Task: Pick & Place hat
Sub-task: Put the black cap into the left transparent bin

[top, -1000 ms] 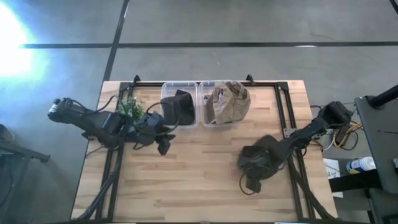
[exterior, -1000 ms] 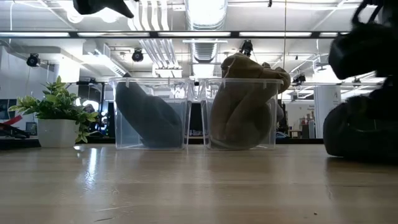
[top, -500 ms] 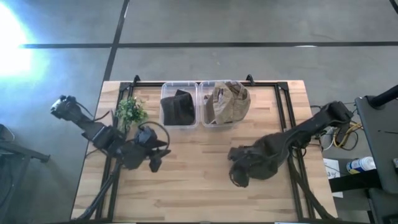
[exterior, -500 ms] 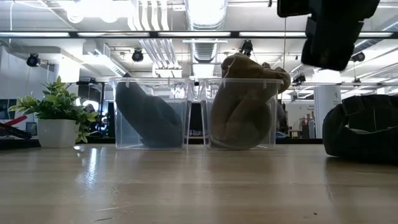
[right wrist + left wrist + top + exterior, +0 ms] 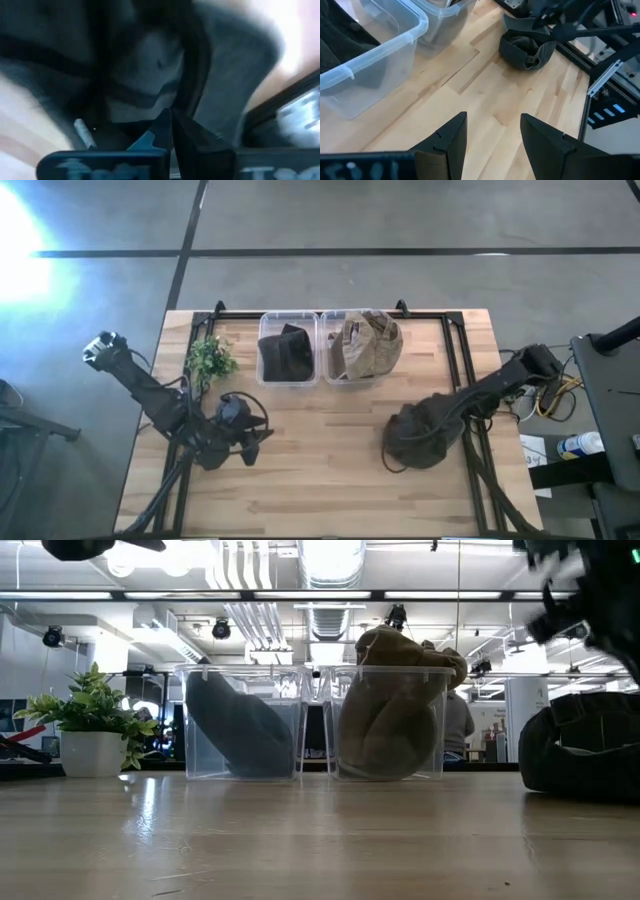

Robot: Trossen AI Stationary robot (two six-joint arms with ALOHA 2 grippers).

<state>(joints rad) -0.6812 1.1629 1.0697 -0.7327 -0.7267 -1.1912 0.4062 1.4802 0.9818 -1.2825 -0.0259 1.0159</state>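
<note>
A dark hat (image 5: pixel 418 438) rests upside down on the right half of the table, also showing in the low view (image 5: pixel 580 748) and the left wrist view (image 5: pixel 526 47). My right gripper (image 5: pixel 592 598) hovers just above it, blurred, its fingers shut (image 5: pixel 172 131) and pointing down at the hat (image 5: pixel 150 75). My left gripper (image 5: pixel 492 137) is open over bare wood near the table's left side (image 5: pixel 243 442). One clear bin holds another dark hat (image 5: pixel 285 355), and the bin beside it holds a tan hat (image 5: pixel 365 343).
The two clear bins (image 5: pixel 245 720) (image 5: pixel 390 720) stand side by side at the far middle of the table. A potted plant (image 5: pixel 208 360) sits at the far left. A dark metal frame (image 5: pixel 462 355) runs along the table's edges. Bare wood (image 5: pixel 320 460) lies between the arms.
My left gripper has drawn back from the dark-hat bin toward the table's near left. My right gripper swung toward the table's left, then back right, staying above the dark hat. The hat has kept its place on the table.
</note>
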